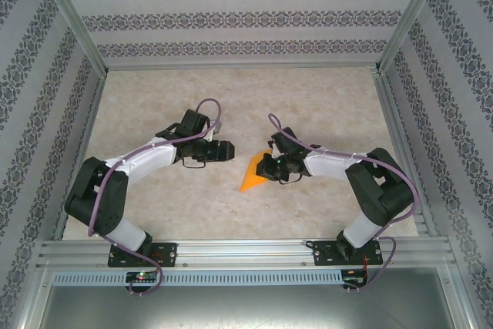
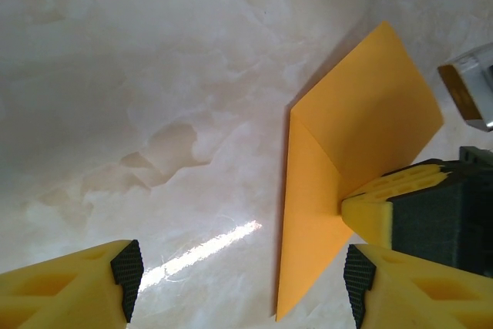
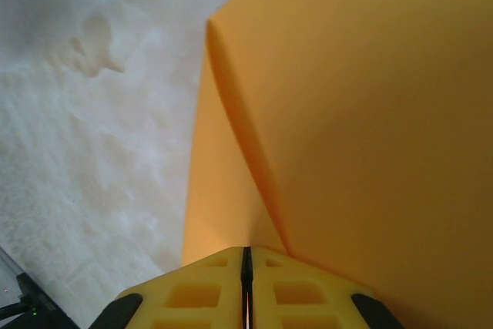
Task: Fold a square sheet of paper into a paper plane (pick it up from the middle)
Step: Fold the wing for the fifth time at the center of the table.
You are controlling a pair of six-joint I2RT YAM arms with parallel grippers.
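"Where's the orange paper (image 1: 250, 178)?"

"Out around the middle of the table (image 1: 231, 90), a little toward the near edge, between the two arms. It's no flat square any more. There's a crease in it, with one flap standing up off the surface and a long pointed part lying flat."

"Which arm has it?"

"The right gripper (image 1: 265, 167). Its yellow fingers (image 3: 192, 294) are squeezed together with the raised flap nipped between them, right where the crease runs in. I'd guess it grips there because that's where the fold needs steering."

"And the other?"

"The left gripper (image 1: 230, 150) hangs just beside the paper, on its left, spread wide and grasping nothing. From its own wrist I see the flat pointed part lying below, close to one of its fingers. My read is that it waits there to pin the flat side down so the sheet doesn't slide."

"Close to a plane?"

"Hardly. One or two folds in, I'd say."
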